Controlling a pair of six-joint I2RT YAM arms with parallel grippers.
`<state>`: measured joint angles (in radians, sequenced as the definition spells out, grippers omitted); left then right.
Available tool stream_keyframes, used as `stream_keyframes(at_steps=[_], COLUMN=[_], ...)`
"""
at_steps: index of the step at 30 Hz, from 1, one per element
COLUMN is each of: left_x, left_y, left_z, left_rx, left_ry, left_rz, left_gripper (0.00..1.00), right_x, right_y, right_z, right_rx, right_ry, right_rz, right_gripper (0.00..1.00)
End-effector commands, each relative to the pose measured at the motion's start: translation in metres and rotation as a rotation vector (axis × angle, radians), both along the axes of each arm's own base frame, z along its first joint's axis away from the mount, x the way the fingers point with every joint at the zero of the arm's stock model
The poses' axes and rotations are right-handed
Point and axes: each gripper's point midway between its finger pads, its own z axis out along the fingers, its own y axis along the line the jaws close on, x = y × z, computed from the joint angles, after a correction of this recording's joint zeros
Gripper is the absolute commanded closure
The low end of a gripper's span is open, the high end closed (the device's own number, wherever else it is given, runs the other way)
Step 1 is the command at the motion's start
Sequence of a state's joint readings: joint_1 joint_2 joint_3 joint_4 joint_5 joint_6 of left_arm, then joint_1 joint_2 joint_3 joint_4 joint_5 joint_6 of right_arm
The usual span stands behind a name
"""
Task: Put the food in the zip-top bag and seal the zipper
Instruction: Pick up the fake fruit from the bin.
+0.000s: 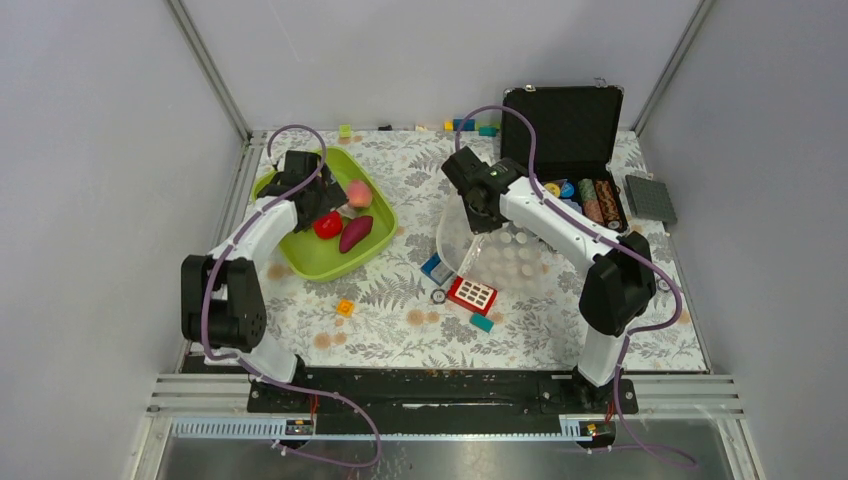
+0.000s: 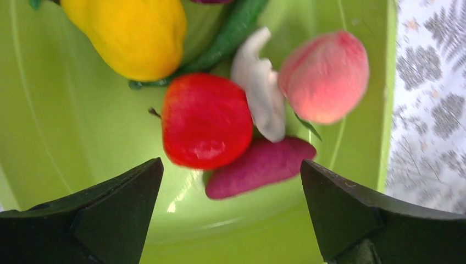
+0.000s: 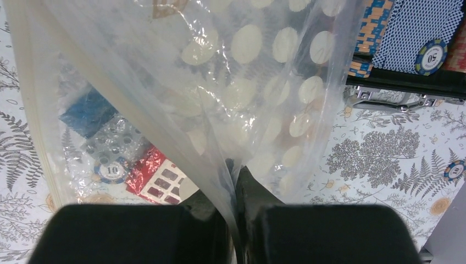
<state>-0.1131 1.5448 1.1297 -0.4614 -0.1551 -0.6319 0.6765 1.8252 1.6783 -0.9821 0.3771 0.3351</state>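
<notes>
The toy food lies in the lime-green tub [image 1: 312,262]: a pink peach [image 1: 359,193] [image 2: 324,76], a red fruit [image 1: 327,225] [image 2: 206,121], a dark red piece [image 1: 356,234] [image 2: 261,166], a yellow piece [image 2: 137,33], a white piece [image 2: 258,88] and a green stalk [image 2: 231,33]. My left gripper [image 1: 312,205] [image 2: 231,206] hangs open over the tub, its jaws either side of the red fruit and dark red piece, touching neither. My right gripper [image 1: 478,208] [image 3: 235,181] is shut on the zip-top bag [image 1: 490,255] [image 3: 220,93], holding its film lifted. The zipper strip [image 3: 25,88] runs down the bag's left edge.
An open black case [image 1: 565,130] with poker chips [image 1: 590,200] stands at the back right, a grey plate [image 1: 650,198] beside it. A red-and-white block [image 1: 471,294], blue block [image 1: 434,268], a chip [image 1: 438,296], teal block [image 1: 481,322] and orange block [image 1: 345,307] lie near the bag.
</notes>
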Motion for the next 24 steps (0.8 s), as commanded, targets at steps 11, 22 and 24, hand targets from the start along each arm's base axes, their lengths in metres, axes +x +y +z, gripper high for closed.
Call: stream_keyframes(at_steps=[11, 22, 24], left_x=[0.027, 0.028, 0.028], left_y=[0.024, 0.024, 0.026], left_z=[-0.023, -0.045, -0.046], left_rx=[0.024, 0.027, 0.034], left_ry=[0.048, 0.106, 0.108], left_rz=[0.030, -0.017, -0.015], left_gripper=[0.10, 0.15, 0.15], right_x=[-0.002, -0.002, -0.002], right_y=[-0.009, -0.009, -0.009], right_z=[0.011, 0.009, 0.007], right_rx=[0.042, 0.033, 0.032], right_ry=[-0.036, -0.030, -0.026], right_rz=[-0.006, 0.005, 0.003], right_gripper=[0.91, 0.92, 0.92])
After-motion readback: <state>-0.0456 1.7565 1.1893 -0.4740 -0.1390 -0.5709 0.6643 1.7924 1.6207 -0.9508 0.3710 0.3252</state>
